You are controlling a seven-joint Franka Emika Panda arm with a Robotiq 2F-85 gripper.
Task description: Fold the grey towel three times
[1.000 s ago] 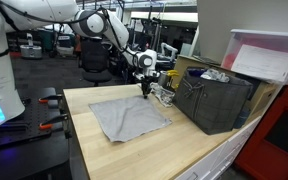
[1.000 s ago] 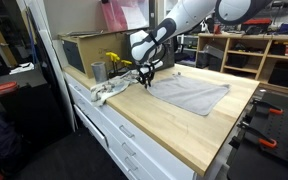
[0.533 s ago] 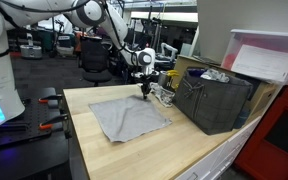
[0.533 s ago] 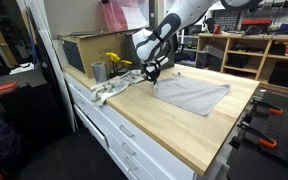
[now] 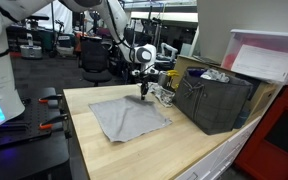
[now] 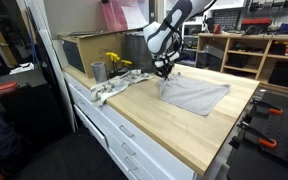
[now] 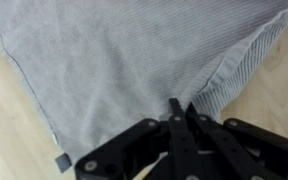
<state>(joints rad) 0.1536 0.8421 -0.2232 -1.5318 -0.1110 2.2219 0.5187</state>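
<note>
The arm (image 5: pixel 114 25) is built from rounded white link shells separated by dark joint bands, as both exterior views show. The wrist section (image 6: pixel 154 42) is white. The gripper (image 7: pixel 179 108) is black throughout, with flat angular linkage bars, narrow fingers (image 7: pixel 174 125) and pale round pivot pins (image 7: pixel 89 165).

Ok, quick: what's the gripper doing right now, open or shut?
Gripper: closed, fingertips together, pinching a fold of the towel.
</note>
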